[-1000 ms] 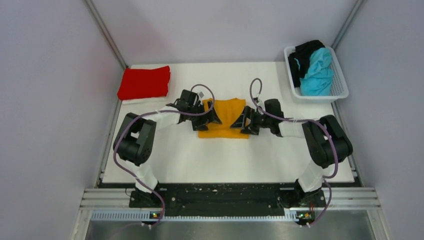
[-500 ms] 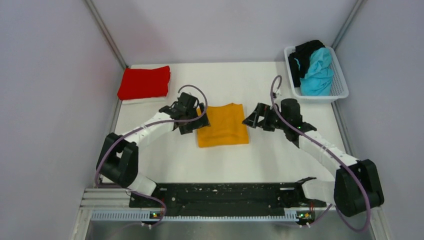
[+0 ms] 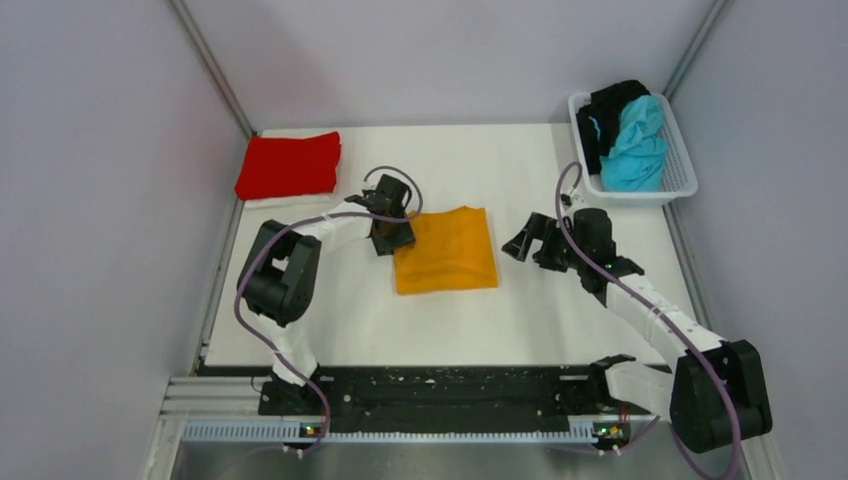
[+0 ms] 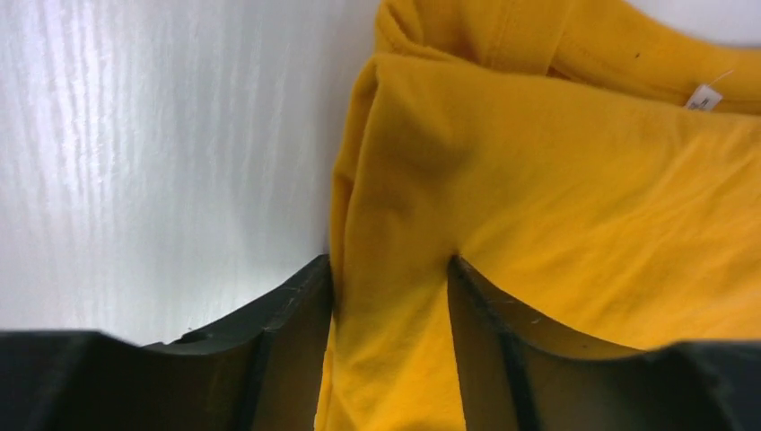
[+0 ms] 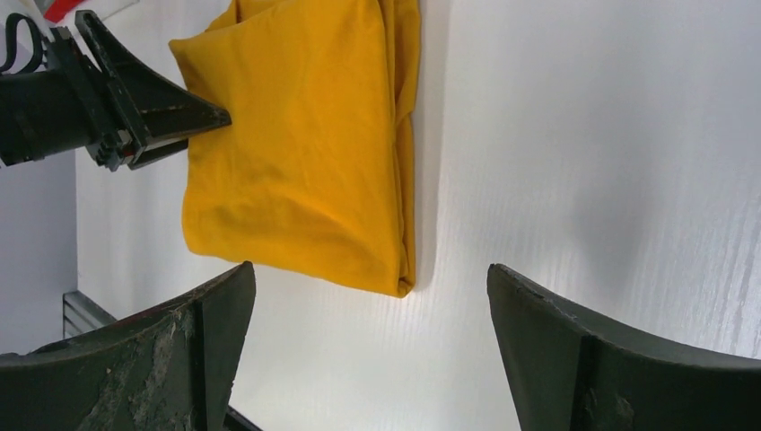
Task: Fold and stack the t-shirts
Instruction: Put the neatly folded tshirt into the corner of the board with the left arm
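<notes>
The orange-yellow t-shirt point(image 3: 447, 250) lies folded into a rough square at the table's middle. My left gripper point(image 3: 397, 237) is at its upper left edge, and in the left wrist view point(image 4: 390, 269) the jaws are closing on a fold of the orange-yellow cloth point(image 4: 556, 180). My right gripper point(image 3: 525, 248) is open and empty, a little to the right of the shirt; the right wrist view point(image 5: 368, 278) shows bare table between its fingers, with the shirt point(image 5: 296, 153) beyond. The red t-shirt point(image 3: 288, 165) lies folded at the back left. The turquoise t-shirt point(image 3: 635, 145) and black t-shirt point(image 3: 608, 105) sit crumpled in the basket.
A white wire basket point(image 3: 683, 175) stands at the back right corner. Grey walls close in the table on the left, back and right. The left gripper's fingers point(image 5: 202, 115) show in the right wrist view at the shirt's far edge.
The right gripper has moved off to the right. The left one has come back and is closing on the shirt's left edge.
</notes>
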### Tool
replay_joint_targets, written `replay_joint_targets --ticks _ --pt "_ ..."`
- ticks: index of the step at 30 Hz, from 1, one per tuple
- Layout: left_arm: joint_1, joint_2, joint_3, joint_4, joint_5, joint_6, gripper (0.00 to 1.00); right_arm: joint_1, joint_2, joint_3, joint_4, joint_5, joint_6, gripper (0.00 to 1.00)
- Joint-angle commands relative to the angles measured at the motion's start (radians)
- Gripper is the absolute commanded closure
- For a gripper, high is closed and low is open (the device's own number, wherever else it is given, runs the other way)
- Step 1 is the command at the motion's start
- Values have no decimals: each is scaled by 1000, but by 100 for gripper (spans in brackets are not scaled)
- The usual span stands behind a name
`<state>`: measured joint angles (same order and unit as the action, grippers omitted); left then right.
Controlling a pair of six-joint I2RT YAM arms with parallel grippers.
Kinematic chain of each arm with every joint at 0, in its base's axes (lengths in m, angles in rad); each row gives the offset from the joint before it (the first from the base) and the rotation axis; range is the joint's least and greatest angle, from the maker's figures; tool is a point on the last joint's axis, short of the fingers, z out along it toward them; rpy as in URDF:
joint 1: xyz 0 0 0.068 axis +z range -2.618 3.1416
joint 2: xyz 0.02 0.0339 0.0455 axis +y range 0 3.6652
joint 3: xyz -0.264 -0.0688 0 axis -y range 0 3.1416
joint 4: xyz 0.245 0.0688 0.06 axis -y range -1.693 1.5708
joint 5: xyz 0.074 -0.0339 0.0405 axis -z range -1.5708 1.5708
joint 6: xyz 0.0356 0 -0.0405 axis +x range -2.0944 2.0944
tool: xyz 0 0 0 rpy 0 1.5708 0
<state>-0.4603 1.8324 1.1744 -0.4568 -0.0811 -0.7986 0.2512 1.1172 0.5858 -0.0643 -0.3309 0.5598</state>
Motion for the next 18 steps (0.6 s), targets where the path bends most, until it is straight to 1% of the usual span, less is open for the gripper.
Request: replay_joint_targets --ticks 1,2,4,6,7,9,10,12,15,18 --pt "-37 126 59 -44 -45 16 50 -1 -53 -14 5 56 -13 1" --pt "-48 152 84 -66 -64 17 56 -3 -53 -15 7 66 -17 1" --pt "-67 202 144 -113 -97 15 72 -3 -48 -12 4 83 -25 1" --pt "-77 247 198 -161 -147 0 98 -5 -35 -3 1 83 -29 1" --pt "-77 266 230 -191 -171 -6 100 -7 -29 0 1 81 -31 1" --pt "-77 294 302 -259 -253 5 100 -7 -16 8 1 86 -42 1" --pt "-77 300 336 -305 -309 18 100 -7 -10 12 1 95 -49 1" --pt "-77 296 405 -350 -425 59 100 -8 -8 17 3 119 -63 1" --pt "-71 274 474 -344 -595 165 100 -7 -19 20 9 158 -82 1" --pt "-46 259 533 -294 -691 315 100 -8 -33 23 -3 213 -108 2"
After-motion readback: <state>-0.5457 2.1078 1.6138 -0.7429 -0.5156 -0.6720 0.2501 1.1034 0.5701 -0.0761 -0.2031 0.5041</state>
